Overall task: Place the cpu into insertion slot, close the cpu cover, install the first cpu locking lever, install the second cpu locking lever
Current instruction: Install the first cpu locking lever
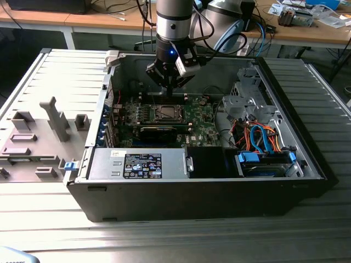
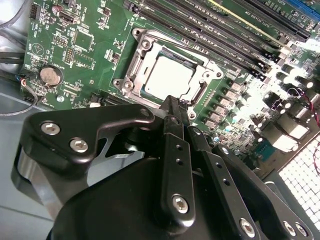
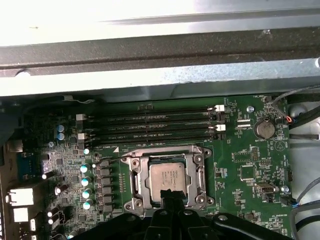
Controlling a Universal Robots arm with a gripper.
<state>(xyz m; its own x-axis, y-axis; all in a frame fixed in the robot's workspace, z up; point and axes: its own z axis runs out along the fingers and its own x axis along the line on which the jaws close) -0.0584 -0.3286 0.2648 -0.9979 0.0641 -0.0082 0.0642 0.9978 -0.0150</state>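
2 wrist views, close over cpu [image 2: 170, 77]

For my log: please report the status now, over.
Tool shut, empty, near socket edge. Cpu lies in socket. No obstruction seen.

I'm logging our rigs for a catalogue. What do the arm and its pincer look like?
The arm is a silver-grey tube with a dark band and a small blue light; black cables loop off it. The pincer is matte black, built of jointed bars fastened by silver screws.
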